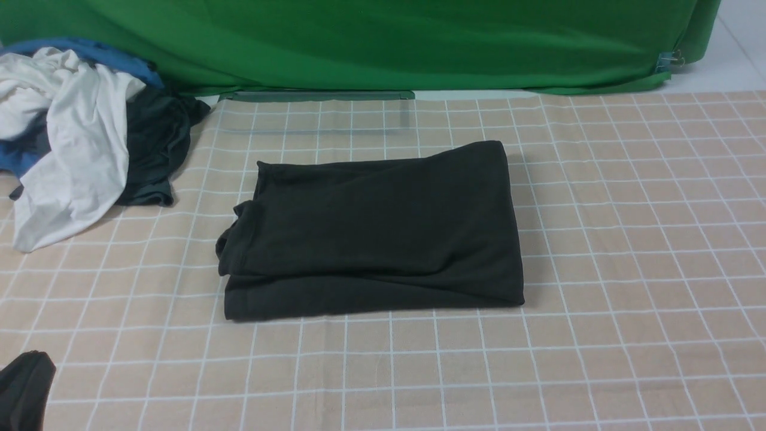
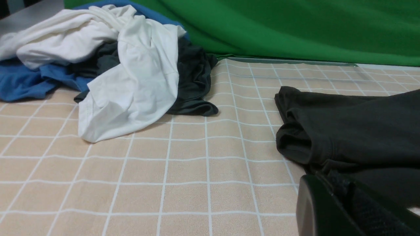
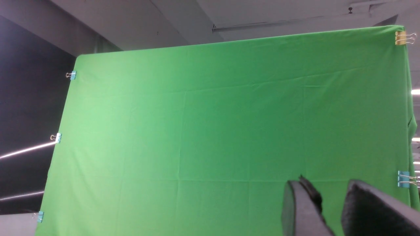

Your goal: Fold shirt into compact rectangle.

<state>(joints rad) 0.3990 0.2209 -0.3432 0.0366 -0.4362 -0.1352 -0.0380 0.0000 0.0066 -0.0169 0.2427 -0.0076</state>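
Observation:
The black shirt [image 1: 377,227] lies folded into a thick rectangle at the middle of the checked tablecloth [image 1: 628,251], with a rumpled end bulging toward the left. Its print and label are hidden. In the left wrist view that rumpled end of the shirt [image 2: 328,131] sits just beyond my left gripper [image 2: 341,183], whose jaws are shut together with nothing in them. That left gripper [image 1: 27,383] shows only as a dark tip at the near left corner, apart from the shirt. My right gripper [image 3: 328,190] points up at the green backdrop [image 3: 213,131], open and empty.
A heap of clothes lies at the far left: a white garment [image 1: 72,143], a dark grey-green one [image 1: 155,149] and a blue one [image 1: 90,51]. The green backdrop [image 1: 383,42] hangs along the table's far edge.

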